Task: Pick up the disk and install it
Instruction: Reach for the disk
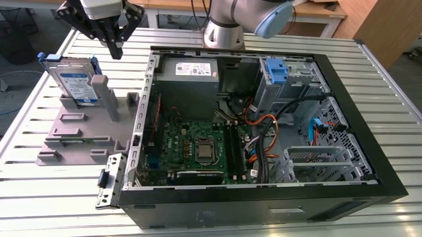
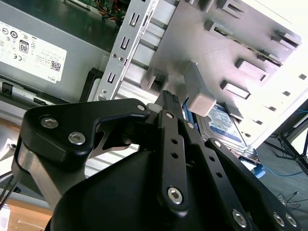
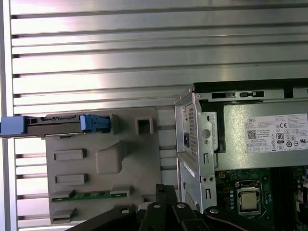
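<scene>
The end effector (image 1: 116,48) hangs over the slatted table (image 1: 46,195), jaws pinched narrow and holding nothing, near the disk (image 1: 78,84). The disk stands upright in a grey holder (image 1: 76,136), on the exterior view's left of the open computer case (image 1: 264,202). In the second wrist view the holder's post and the end effector's linkage half hide the disk (image 2: 226,126). In the first wrist view it shows edge-on (image 3: 53,120).

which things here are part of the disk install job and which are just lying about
Job: disk, standing in grey holder; gripper near it; open computer case.
Lying about: power supply; motherboard; blue latch; slatted table.
</scene>
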Robot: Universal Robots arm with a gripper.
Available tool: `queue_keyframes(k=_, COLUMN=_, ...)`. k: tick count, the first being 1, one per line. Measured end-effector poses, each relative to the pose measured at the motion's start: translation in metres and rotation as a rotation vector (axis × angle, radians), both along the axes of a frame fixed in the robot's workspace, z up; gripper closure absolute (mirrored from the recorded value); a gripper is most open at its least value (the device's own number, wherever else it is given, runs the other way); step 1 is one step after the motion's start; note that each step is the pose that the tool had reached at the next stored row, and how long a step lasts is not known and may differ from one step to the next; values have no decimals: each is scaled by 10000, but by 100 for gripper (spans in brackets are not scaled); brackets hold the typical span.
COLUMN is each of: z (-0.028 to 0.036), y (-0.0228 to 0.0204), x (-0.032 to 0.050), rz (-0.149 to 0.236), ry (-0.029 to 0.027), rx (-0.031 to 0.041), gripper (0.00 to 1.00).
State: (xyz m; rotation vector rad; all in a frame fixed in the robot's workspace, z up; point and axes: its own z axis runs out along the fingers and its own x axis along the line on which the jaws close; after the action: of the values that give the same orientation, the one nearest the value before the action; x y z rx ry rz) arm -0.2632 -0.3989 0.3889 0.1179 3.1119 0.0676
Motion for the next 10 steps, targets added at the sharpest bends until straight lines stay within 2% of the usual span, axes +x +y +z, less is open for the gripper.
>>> queue_keyframes(k=10, z=-1, y=0, x=-24, rz=-1, ry=0, rx=0, gripper=89)
